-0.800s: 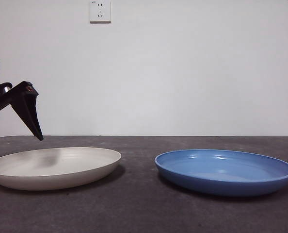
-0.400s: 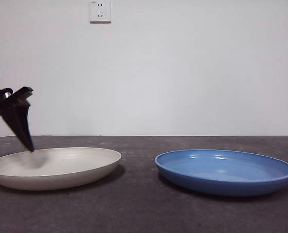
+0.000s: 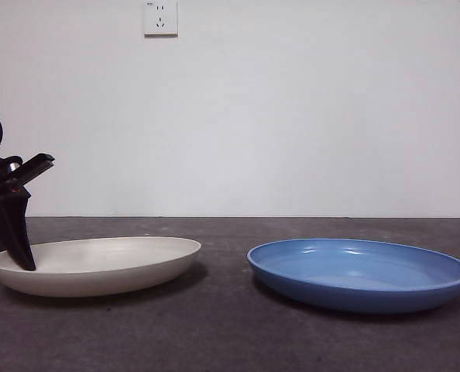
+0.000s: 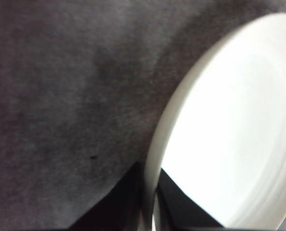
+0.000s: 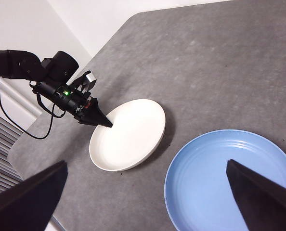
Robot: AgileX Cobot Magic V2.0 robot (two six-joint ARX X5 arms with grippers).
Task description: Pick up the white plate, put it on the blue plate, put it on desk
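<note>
The dark grey desk [image 3: 230, 341] bears 2 plates, the white plate [image 3: 98, 265] and the blue plate [image 3: 359, 273], set apart.

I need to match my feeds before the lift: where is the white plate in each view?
Front view: white plate low at left, on the desk.
Left wrist view: fills the right side, its rim between the left gripper jaws.
Right wrist view: centre-left, beside the blue plate.
Shared landmark: the left gripper at the plate's rim.

Even soft light; left wrist view blurred.
</note>
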